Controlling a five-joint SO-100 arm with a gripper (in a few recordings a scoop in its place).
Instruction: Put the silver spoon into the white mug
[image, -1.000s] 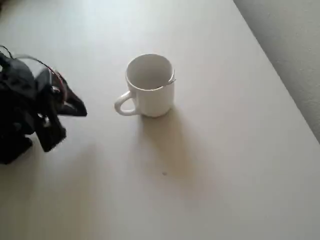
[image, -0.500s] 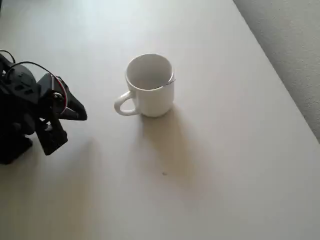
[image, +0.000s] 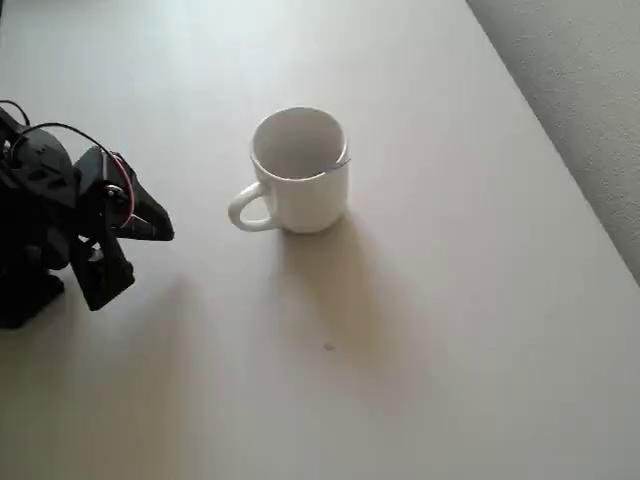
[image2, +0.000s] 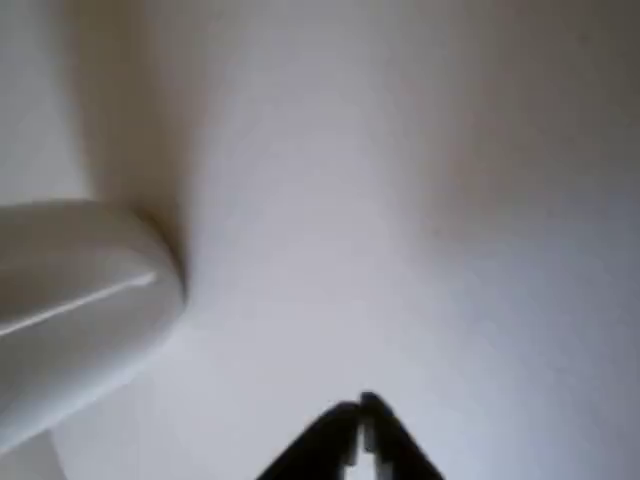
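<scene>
In the overhead view my claw (image: 140, 235) sits at the left side of the pale table (image: 420, 330), well apart from the white mug (image: 298, 172), which stands upright near the middle with its looped handle turned toward the left of the picture, toward me. The spoon (image: 338, 163) is inside the mug: only a thin silver sliver of it shows, leaning against the inner wall at the right part of the rim and poking just over the edge. The rest of it is too small and faint to make out. The mug throws a soft shadow down and to the right across the table. My dark arm is bunched at the left edge, with a thin wire looping over its top and a bit of red near the joint. In the wrist view my claw (image2: 362, 420) shows as two dark fingertips (image2: 340, 435) pressed together at the bottom centre, with at most a hairline between them and nothing caught there; I am gripping nothing. To the left in that view the mug (image2: 80, 300) lies sideways in the frame, blurred, its glossy side catching a bright streak, resting on the same plain table (image2: 420, 200).
</scene>
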